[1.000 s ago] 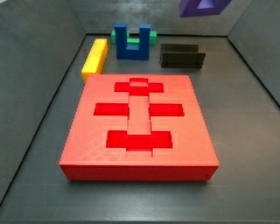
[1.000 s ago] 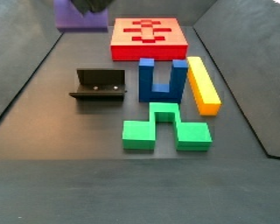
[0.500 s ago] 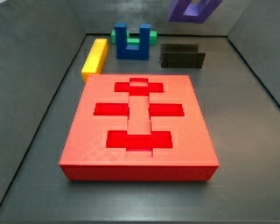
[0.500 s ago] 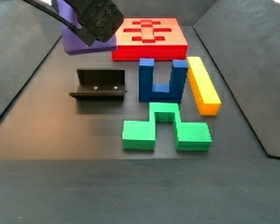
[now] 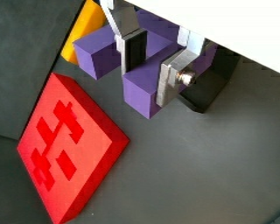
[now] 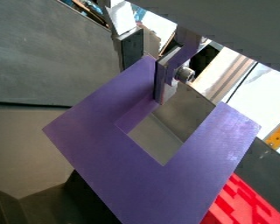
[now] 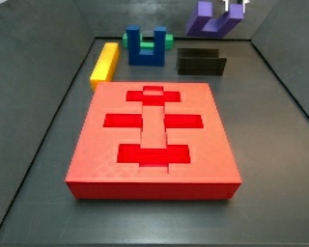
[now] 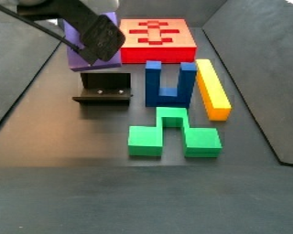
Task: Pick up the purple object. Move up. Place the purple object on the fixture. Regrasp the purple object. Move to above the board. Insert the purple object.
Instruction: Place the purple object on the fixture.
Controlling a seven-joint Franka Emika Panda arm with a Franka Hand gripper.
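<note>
While the gripper (image 5: 149,63) pinches 1 prong of the small purple U-shaped block (image 5: 149,83) just above the dark blocky fixture (image 8: 103,90), the block looks stiff, light and smooth; a grip across a prong suits.

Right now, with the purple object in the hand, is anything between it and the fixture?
Nothing visible. The hand grips the purple object by one prong, above the floor. In a side view the object hangs just behind the fixture, whose channel looks empty. The blue block stands beside the fixture, clear of that path.
</note>
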